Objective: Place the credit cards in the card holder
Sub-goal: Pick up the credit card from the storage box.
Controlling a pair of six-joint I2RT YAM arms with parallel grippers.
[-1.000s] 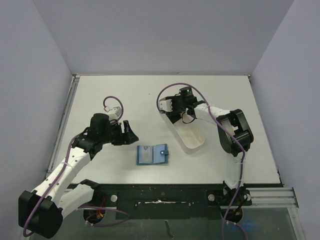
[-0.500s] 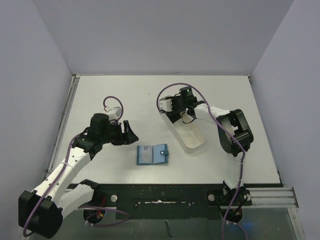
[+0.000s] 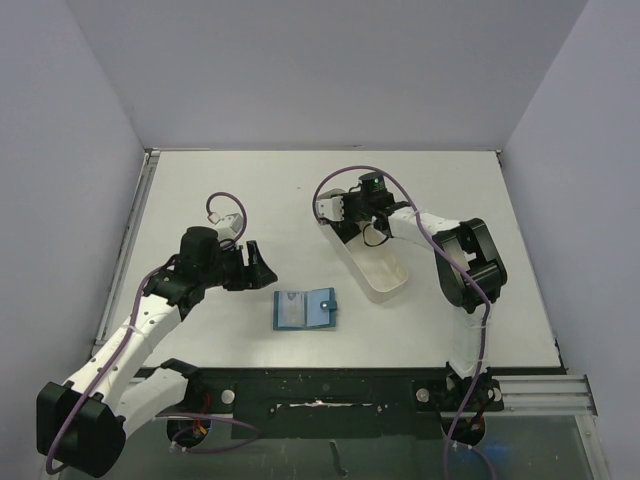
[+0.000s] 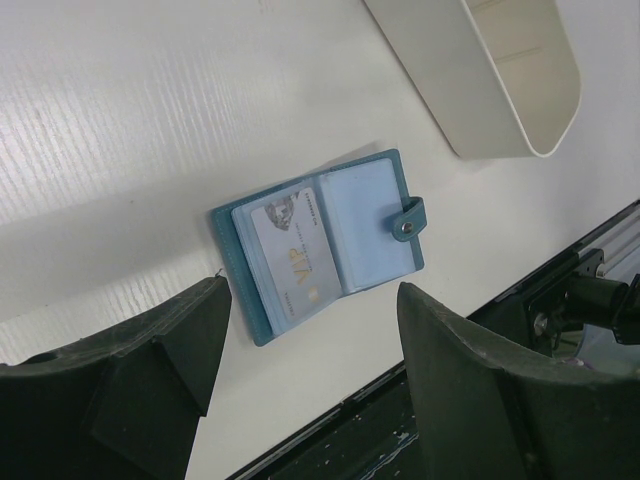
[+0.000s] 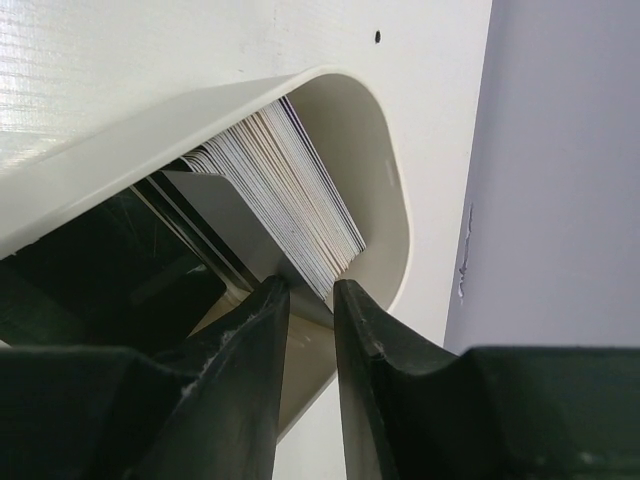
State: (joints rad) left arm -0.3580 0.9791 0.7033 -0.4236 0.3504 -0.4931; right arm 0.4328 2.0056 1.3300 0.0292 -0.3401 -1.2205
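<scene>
The teal-blue card holder (image 3: 305, 310) lies open on the table, with one light card marked VIP (image 4: 290, 255) in its left pocket and the snap tab on its right. My left gripper (image 3: 262, 268) hovers to its left, open and empty; in the left wrist view (image 4: 312, 295) the card holder (image 4: 320, 240) shows between the fingers. My right gripper (image 3: 342, 230) reaches into the far end of the white tray (image 3: 385, 285). Its fingers stand close together on the near corner of an upright stack of credit cards (image 5: 290, 170).
The long white oval tray (image 4: 470, 90) lies diagonally right of the card holder, and its rounded far rim (image 5: 390, 150) stands well in front of the back wall. The black rail runs along the table's near edge (image 3: 330, 385).
Almost nothing. My right gripper shifted very slightly at the tray's far end. The left arm and the card holder have not moved.
</scene>
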